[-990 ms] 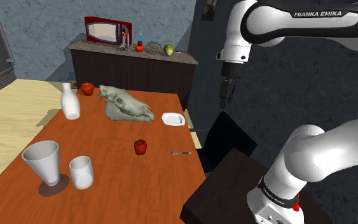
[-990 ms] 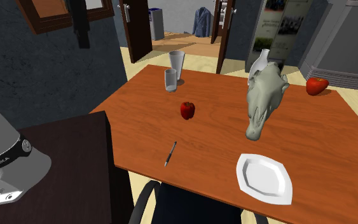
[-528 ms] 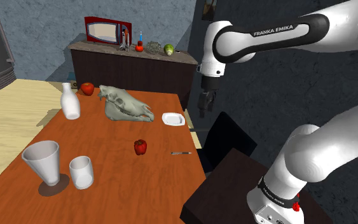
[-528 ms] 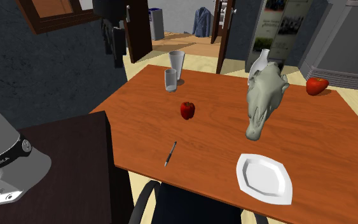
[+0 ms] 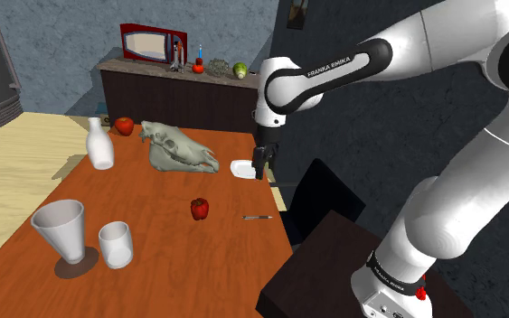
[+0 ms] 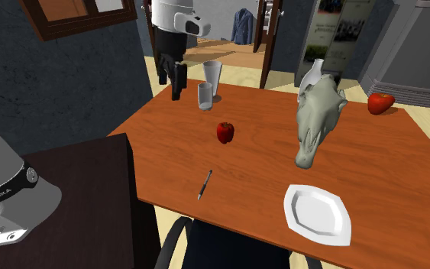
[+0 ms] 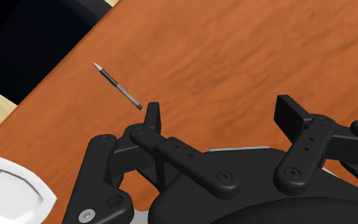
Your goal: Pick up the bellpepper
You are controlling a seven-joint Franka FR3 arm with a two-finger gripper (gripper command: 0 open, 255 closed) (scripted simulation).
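Shoulder view: the white Franka arm [image 5: 334,68] reaches out over an orange-brown wooden table [image 5: 153,230], its black gripper [image 5: 261,164] hanging above the table's edge nearest the stand, in front of a white plate [image 5: 240,168] that lies by the corner there. The bellpepper [image 5: 200,209], small and red, sits near the middle of the table, well apart from the gripper and untouched. A pen [image 5: 258,217] lies near it, closer to that same edge. Behind the bellpepper rests a pale animal skull [image 5: 180,149], with a white bottle [image 5: 100,144] and a round red fruit [image 5: 124,126] toward the table's far corner. Two pale cups [image 5: 61,230] stand side by side at the near end (the larger one casts a dark round shadow on the wood). Seen from the wrist, the two fingers [image 7: 152,114] stand spread wide with nothing between them but bare tabletop, the pen lying just past the tip of one finger and the plate off to that same side.
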